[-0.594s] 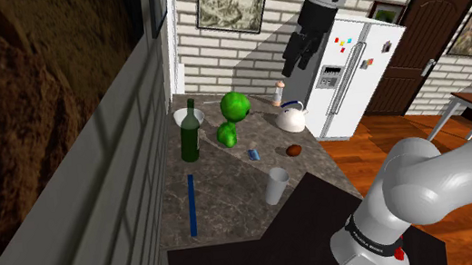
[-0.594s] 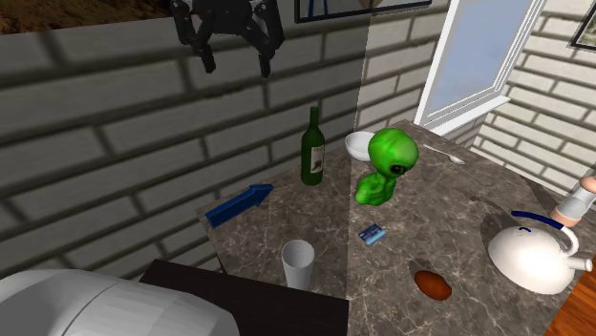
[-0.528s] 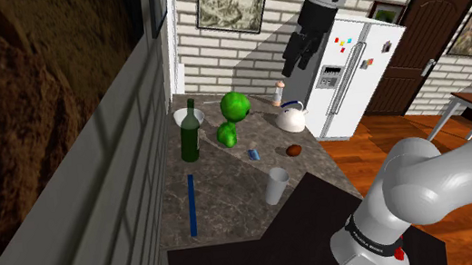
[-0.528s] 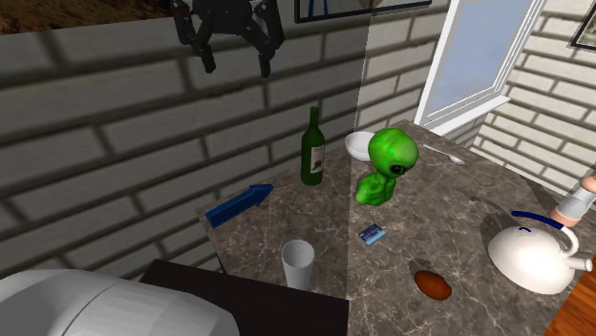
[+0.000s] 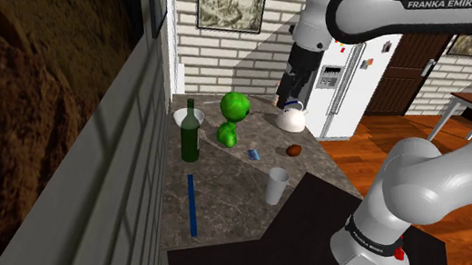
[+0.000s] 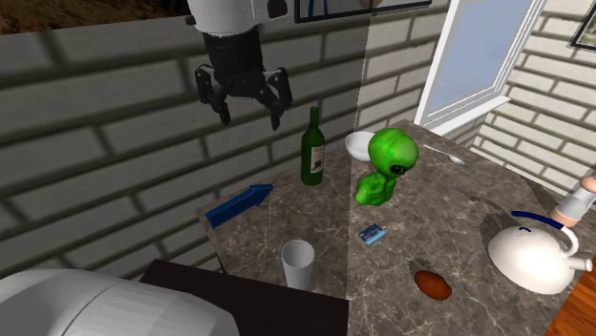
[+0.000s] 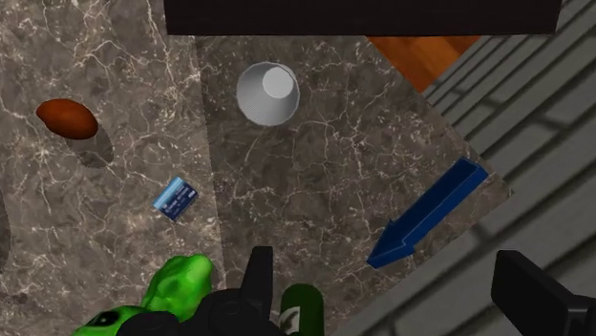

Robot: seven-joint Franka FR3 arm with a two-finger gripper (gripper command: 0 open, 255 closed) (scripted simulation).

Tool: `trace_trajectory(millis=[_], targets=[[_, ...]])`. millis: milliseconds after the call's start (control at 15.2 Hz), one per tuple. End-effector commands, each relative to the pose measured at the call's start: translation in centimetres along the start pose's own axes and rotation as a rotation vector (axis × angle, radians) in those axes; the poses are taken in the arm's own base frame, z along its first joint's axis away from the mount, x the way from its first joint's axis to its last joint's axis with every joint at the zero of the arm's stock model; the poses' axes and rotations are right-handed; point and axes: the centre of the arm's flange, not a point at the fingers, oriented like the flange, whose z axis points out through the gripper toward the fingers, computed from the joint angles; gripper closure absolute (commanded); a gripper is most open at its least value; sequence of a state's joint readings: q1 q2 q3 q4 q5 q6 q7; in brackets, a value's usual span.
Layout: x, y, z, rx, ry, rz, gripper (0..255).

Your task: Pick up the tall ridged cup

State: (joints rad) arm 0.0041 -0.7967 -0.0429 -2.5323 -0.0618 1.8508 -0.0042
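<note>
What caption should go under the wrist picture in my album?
Open black gripper looks down on the pale cup standing upright on the marbled counter.

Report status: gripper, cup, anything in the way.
Gripper open, empty, high over the counter. Tall pale cup upright near the counter edge, untouched. Nothing stands against the cup.

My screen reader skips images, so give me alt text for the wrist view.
From overhead, the open fingers hang over a marbled counter where a pale cup stands upright. Nearby: a blue arrow-shaped block, a blue card, a brown oval lump, a green alien figure.
</note>
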Motion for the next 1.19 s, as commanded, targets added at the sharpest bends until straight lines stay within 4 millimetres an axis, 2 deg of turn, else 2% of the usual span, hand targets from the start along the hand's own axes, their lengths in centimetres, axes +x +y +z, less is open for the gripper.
trace_trajectory(millis=[0,1122], targets=[[-0.2,0.2,2.5,-0.004,-0.007,-0.008,0],[-2.9,2.4,24.5,-0.035,-0.078,-0.072,0]])
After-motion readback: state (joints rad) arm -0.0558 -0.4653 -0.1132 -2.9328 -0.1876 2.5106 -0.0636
